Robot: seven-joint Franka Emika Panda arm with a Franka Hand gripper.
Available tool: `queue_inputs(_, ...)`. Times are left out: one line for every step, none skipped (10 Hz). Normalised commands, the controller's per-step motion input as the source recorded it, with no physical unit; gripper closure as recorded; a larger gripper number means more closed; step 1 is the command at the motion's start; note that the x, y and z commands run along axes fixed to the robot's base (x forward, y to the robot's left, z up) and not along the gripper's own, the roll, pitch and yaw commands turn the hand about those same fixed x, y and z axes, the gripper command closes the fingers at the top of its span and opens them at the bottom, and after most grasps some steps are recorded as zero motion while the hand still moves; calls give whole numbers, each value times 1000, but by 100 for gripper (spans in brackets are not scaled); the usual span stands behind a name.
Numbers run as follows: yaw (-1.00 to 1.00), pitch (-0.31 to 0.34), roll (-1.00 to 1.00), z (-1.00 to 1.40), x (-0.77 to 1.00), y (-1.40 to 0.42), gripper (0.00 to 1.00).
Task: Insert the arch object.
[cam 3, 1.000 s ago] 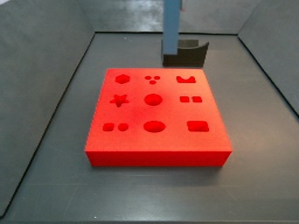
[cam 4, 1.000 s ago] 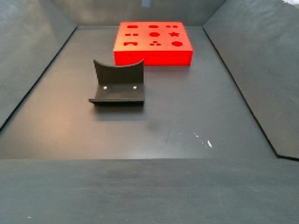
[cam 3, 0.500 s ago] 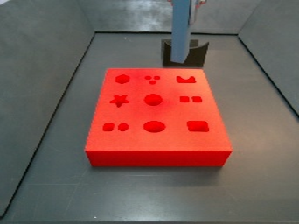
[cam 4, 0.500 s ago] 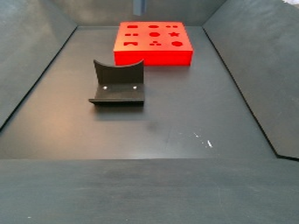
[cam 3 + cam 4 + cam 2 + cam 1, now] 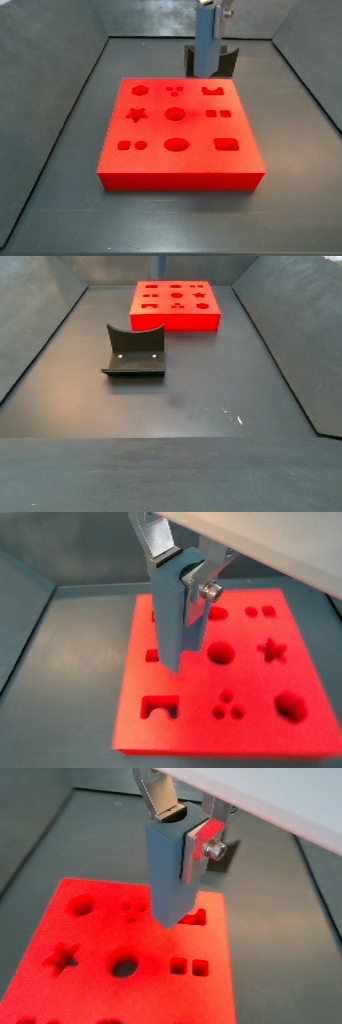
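My gripper (image 5: 185,830) is shut on the arch object (image 5: 174,863), a long grey-blue block that hangs upright from the fingers. It also shows in a wrist view (image 5: 171,612) and in a side view (image 5: 207,42). The red block (image 5: 181,150) with shaped holes lies below it. The arch-shaped hole (image 5: 163,704) is at the block's corner nearest the fixture (image 5: 221,62). The object's lower end hovers above the block near that hole (image 5: 199,919), which it partly hides. The gripper is out of view in the side view that has the fixture in front.
The red block (image 5: 177,306) has several other holes: circles, a star, squares, dots. The dark fixture (image 5: 134,351) stands on the grey floor beside the block. Sloped dark walls (image 5: 34,346) border the floor.
The gripper with the arch object has moved a little to the right and down in the side view, closer over the arch hole's corner of the block.
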Motion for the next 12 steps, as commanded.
queue_inputs(-657, 10, 106, -343, 474, 280, 100)
queue_inputs(-669, 51, 121, -317, 369, 277, 100)
queue_inputs(-717, 46, 119, -240, 289, 237, 100)
queue_inputs(-729, 47, 130, -226, 254, 223, 100)
queue_inputs(-734, 56, 144, -231, 214, 200, 100)
queue_inputs(-789, 71, 123, -186, 111, 163, 100)
queue_inputs(-840, 94, 131, -74, 0, 66, 100)
queue_inputs(-937, 46, 80, 0, 0, 3, 100)
queue_inputs(-1000, 0, 16, 20, 0, 0, 100)
queue_inputs(-1000, 0, 0, 0, 49, 0, 100)
queue_inputs(-1000, 0, 0, 0, 34, 0, 100)
queue_inputs(-1000, 0, 0, 0, 60, 11, 100)
